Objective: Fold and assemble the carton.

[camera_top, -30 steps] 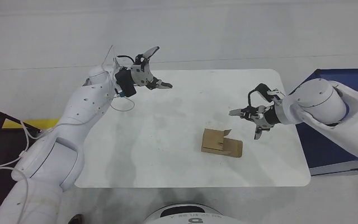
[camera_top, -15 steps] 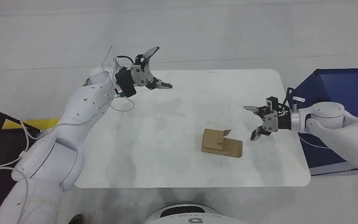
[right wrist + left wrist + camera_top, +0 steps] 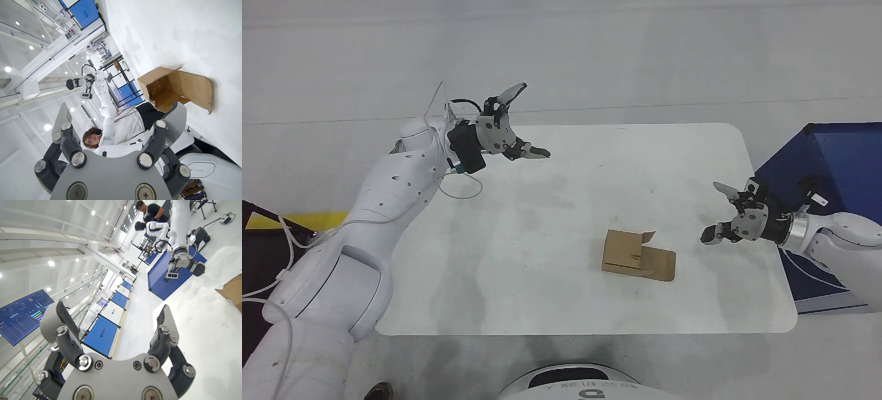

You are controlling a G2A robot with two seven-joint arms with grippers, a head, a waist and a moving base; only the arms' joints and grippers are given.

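The right hand point(image 3: 712, 212) has drawn back to the right edge of the white tabletop point(image 3: 572, 290), jaws apart, the half-folded brown cardboard carton point(image 3: 637, 258) lies near its front edge right of centre, and the left hand point(image 3: 532, 122) hovers wide open over the far-left corner.

On the desk point(image 3: 572, 200), right of centre and toward the near edge, the carton point(image 3: 638, 258). To its right, apart from it, over the desk's right edge, the right gripper point(image 3: 712, 212). Over the far left corner, well apart from the carton, the left gripper point(image 3: 532, 121). Off the desk's right side, a large box point(image 3: 832, 170).
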